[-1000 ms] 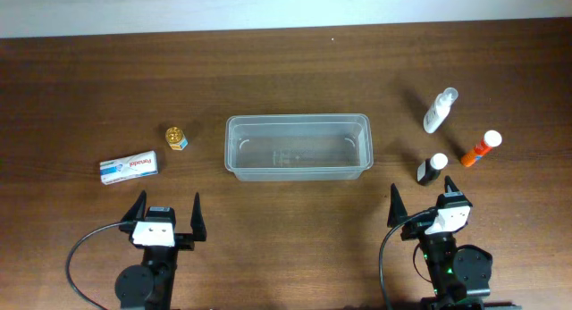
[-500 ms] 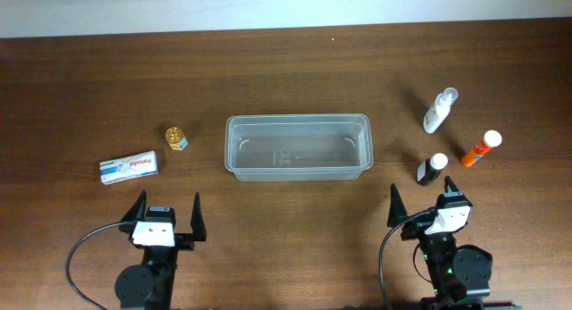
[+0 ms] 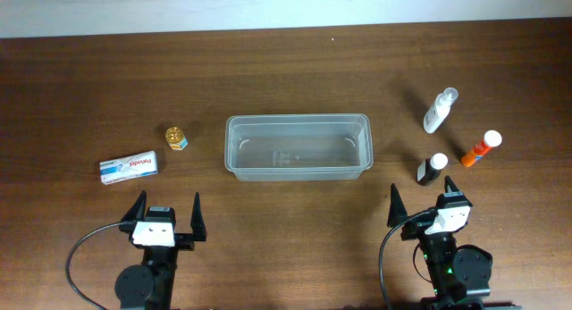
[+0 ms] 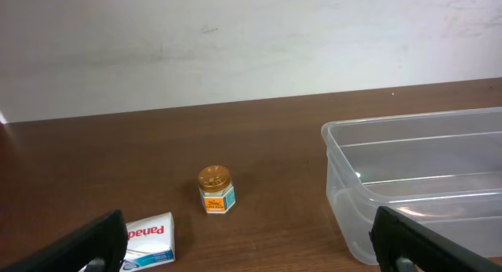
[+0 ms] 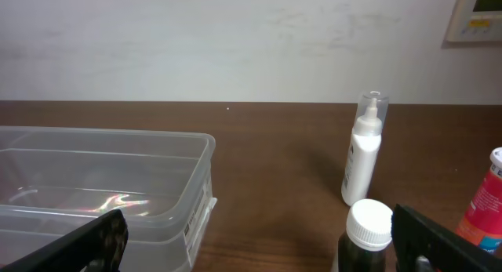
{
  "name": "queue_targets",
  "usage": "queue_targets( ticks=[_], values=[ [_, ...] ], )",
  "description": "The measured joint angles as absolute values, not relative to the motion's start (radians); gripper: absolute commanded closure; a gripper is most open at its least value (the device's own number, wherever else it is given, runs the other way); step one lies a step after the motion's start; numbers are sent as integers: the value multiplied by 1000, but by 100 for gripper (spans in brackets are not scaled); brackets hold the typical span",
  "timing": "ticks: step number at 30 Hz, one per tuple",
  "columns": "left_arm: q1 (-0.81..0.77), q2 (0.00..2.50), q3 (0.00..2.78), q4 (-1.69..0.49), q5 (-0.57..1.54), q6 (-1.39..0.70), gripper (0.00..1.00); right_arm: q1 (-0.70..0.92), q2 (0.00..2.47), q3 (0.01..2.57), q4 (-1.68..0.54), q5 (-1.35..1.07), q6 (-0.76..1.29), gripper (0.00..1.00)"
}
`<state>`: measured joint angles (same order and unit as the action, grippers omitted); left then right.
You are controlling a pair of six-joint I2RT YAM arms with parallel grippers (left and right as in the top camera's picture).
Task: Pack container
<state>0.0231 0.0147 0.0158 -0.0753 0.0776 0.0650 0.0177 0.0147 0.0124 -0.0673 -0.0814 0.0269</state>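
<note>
Left claw [image 3: 169, 205]: lower left of the overhead frame, fingers spread apart, holding nothing.
Right claw [image 3: 421, 196]: lower right, fingers apart, holding nothing.
Dark bottle with white cap [image 3: 432, 170]: upright, just beyond the right claw.
White-and-blue cardboard box [image 3: 130, 167]: flat, at left.
Clear rectangular plastic container [image 3: 297, 174]: frame centre, on the brown wooden bench [image 3: 295, 60].
Small gold-lidded jar [image 3: 176, 136]: left of the container, apart.
Orange bottle with white cap [image 3: 480, 148]: right edge.
White spray bottle [image 3: 440, 111]: upper right, upright.

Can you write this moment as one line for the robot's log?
stage: packing not started | clear plastic rectangular tub: empty | left gripper: open, holding nothing | right gripper: open, holding nothing
</note>
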Motion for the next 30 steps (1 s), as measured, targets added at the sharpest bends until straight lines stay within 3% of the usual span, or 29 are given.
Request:
queue_targets(
  ticks=[30],
  values=[
    [23, 15, 16, -75, 78, 65, 1, 18, 28, 70, -91, -188, 51, 2]
  ],
)
